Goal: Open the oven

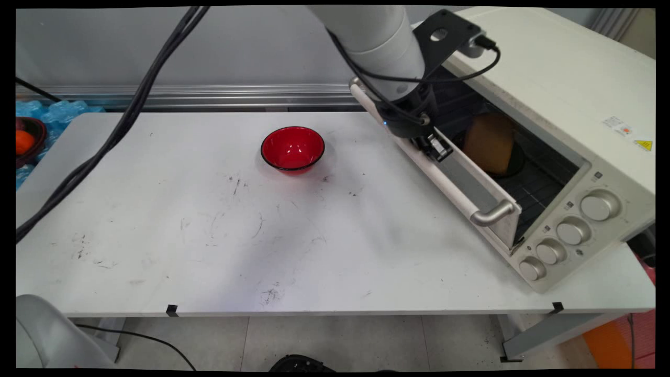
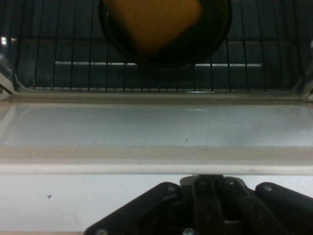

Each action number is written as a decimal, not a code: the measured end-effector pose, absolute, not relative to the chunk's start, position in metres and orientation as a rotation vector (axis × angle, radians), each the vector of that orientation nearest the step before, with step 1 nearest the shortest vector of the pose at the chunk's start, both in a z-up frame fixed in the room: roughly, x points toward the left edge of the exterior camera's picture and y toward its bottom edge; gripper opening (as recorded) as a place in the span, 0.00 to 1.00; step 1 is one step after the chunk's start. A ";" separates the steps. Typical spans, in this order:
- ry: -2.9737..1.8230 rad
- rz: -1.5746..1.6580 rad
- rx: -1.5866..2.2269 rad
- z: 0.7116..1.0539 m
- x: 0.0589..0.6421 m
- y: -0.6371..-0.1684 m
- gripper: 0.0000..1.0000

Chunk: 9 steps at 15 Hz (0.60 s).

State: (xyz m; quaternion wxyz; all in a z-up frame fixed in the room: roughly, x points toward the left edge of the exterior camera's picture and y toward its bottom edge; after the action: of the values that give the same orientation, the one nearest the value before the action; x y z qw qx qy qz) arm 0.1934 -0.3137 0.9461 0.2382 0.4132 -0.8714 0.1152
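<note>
My gripper (image 1: 435, 147) hangs over the lowered door (image 1: 460, 180) of a cream toaster oven (image 1: 565, 104), its fingertips right at the door's inner face. In the hand view the black fingers (image 2: 205, 182) rise together from the bottom edge, shut, with nothing between them, pointing across the door's glass (image 2: 156, 127) into the oven. Inside, a brown loaf-like piece (image 1: 489, 142) (image 2: 151, 22) lies on a dark round plate (image 2: 217, 39) on the wire rack (image 2: 254, 68). The door's handle (image 1: 492, 213) runs along its outer edge.
A red bowl (image 1: 292, 148) stands on the white table (image 1: 209, 235), left of the oven door. The oven's knobs (image 1: 570, 230) face the near right. Black cables (image 1: 131, 115) hang across the table's left side. A dark bowl with something orange (image 1: 23, 142) sits off the far left.
</note>
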 end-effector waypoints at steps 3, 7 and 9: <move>-2.387 0.320 1.120 0.935 0.200 -0.309 0.00; -2.384 0.326 1.102 0.921 0.207 -0.301 0.00; -2.381 0.328 1.093 0.915 0.210 -0.297 0.00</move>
State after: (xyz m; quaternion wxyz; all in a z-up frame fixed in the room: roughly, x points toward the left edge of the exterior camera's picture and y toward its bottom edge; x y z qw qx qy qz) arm 0.2098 -0.2973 0.9150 0.2480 0.4010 -0.8736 0.1203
